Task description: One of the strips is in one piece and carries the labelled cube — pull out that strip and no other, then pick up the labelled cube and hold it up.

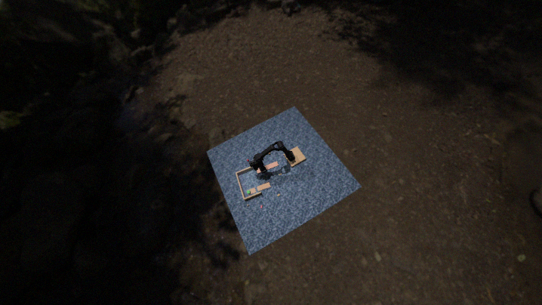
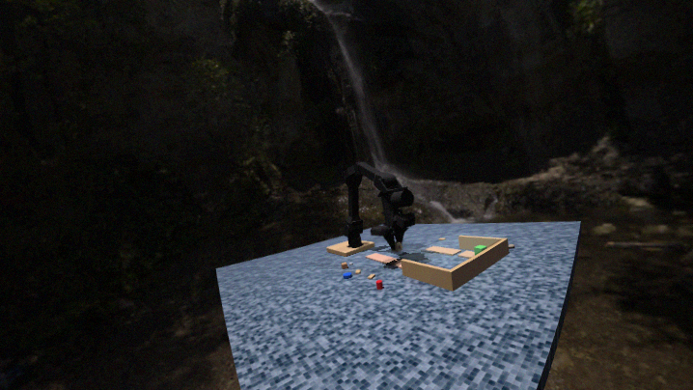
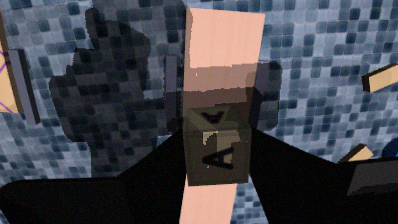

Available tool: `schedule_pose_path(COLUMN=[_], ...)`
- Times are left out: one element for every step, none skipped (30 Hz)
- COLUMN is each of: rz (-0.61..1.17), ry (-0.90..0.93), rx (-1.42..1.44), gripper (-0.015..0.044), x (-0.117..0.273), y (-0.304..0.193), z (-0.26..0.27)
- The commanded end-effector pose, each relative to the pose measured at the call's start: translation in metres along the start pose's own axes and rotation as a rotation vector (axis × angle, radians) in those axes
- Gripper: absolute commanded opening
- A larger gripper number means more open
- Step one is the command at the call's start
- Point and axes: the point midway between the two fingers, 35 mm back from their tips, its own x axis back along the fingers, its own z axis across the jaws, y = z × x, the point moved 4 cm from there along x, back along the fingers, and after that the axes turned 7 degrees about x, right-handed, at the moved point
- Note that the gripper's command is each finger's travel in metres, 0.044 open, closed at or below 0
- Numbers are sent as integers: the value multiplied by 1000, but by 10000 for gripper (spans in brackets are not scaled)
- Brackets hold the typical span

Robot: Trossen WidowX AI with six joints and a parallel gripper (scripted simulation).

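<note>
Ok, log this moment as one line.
phase: lift | tool: shut on labelled cube | cube: above pink strip | lift: begun
</note>
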Motion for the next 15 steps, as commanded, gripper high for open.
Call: schedule_pose_path(rz=[9, 10, 10, 10, 11, 11, 11, 12, 12, 12, 12, 12, 12, 12, 12], ry=[4, 4, 4, 4, 4, 4, 4, 4, 4, 5, 5, 5, 5, 5, 5], rx=[-4, -4, -4, -4, -4, -4, -4, -4, -4, -4, -4, -4, -4, -4, -4], gripper=[0, 0, 0, 0, 0, 0, 0, 0, 0, 0, 0, 0, 0, 0, 0], x=[0, 0, 0, 0, 0, 0, 0, 0, 0, -1, -1, -1, 0, 2, 7], y=[-9, -12, -16, -20, -23, -27, -31, -34, -38, -41, -43, -44, -43, -43, -43], z=[3, 4, 5, 6, 6, 7, 8, 9, 10, 11, 12, 12, 12, 12, 12])
